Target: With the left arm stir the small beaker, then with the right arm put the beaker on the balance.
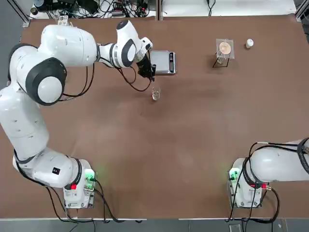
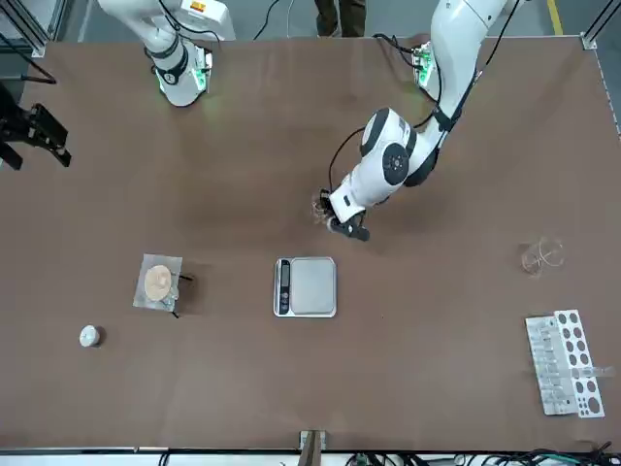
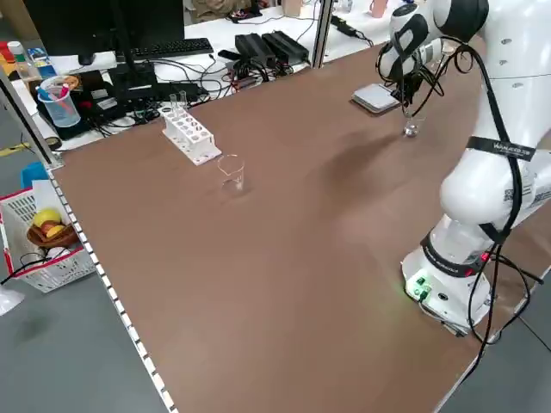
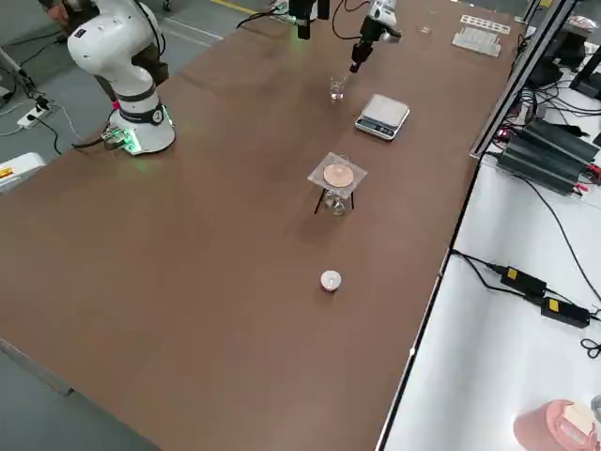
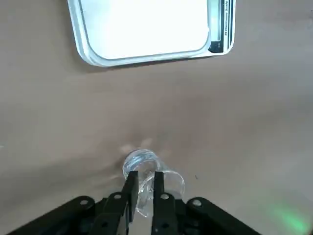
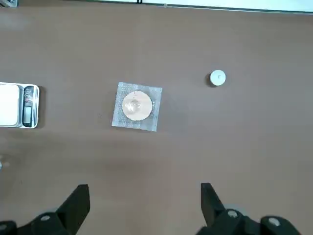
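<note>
The small beaker [image 1: 155,94] is a tiny clear glass cylinder standing on the brown table just in front of the balance [image 1: 162,62], a flat silver scale with a dark button strip. My left gripper [image 1: 147,72] hangs right above the beaker [image 5: 142,164], fingers [image 5: 131,188] drawn close together on what looks like a thin clear rod reaching down into the glass. The right arm [image 1: 280,164] stays parked at its base. Its gripper [image 6: 144,205] is open with nothing between the fingers and looks down on the table from far above.
A small stand with an orange disc [image 1: 224,48] and a little white round object [image 1: 249,43] sit to the right of the balance. A larger clear beaker [image 2: 541,254] and a white test-tube rack [image 2: 566,362] are far off on the robot's left side.
</note>
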Controlling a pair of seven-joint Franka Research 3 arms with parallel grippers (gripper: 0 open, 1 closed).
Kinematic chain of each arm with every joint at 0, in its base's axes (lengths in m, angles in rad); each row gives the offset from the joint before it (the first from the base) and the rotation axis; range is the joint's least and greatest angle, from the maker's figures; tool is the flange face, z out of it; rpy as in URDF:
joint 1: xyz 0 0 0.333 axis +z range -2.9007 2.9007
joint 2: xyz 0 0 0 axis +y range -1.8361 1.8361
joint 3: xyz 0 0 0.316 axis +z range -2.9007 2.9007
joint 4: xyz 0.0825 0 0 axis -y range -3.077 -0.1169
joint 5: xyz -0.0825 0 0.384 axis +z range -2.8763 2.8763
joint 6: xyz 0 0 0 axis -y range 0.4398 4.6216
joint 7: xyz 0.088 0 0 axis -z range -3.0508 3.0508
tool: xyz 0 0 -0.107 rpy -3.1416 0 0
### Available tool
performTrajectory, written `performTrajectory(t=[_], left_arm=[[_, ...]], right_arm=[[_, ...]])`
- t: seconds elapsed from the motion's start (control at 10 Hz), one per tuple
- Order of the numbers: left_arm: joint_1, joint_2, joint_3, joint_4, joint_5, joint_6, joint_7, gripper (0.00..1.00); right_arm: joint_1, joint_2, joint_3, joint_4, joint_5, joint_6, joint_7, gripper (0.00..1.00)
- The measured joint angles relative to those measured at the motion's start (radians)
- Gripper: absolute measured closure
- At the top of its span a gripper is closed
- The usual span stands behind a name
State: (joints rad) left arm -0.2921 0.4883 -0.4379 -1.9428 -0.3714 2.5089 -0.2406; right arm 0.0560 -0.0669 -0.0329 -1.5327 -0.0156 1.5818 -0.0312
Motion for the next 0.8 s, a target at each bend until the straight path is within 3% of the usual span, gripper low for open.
performTrajectory(t=[0.8], left_arm=[[-0.005, 0.000, 0.000, 0.001, 0.000, 0.000, 0.000, 0.87]], right_arm=[[0.000, 0.000, 0.000, 0.001, 0.000, 0.002, 0.000, 0.00]])
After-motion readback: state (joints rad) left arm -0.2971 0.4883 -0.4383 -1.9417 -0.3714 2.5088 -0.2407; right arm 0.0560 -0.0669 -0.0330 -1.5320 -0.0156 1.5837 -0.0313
